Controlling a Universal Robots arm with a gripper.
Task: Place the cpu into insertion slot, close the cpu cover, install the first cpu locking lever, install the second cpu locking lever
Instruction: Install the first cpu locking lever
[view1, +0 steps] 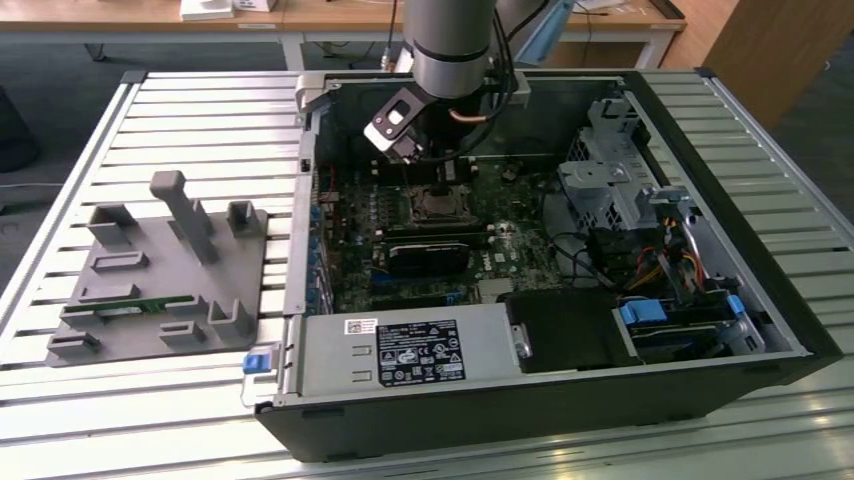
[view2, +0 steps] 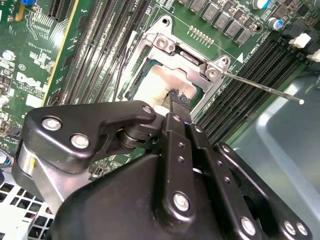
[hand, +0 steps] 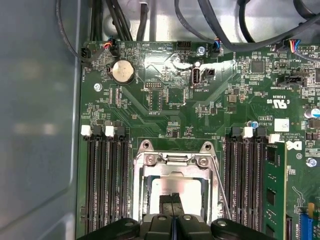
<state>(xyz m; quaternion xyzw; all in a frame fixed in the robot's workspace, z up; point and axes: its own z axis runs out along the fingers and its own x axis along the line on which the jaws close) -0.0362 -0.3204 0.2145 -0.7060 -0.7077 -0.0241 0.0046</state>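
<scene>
Cpu (hand: 192, 192) down in the insertion slot (view1: 437, 206) on the green board (hand: 170, 105), inside the open computer case (view1: 534, 410) on the table (view1: 200, 110). Shiny beige face peeking through the window of the cpu cover (hand: 141, 190), lying flat on top. Gripper (hand: 172, 199) closed up tight in the first wrist view, fingers side by side with nothing between, tips right down at the cpu's face. Touching or not: cannot tell. One thin metal lever (view2: 265, 89) sticking out from the corner of the slot.
</scene>
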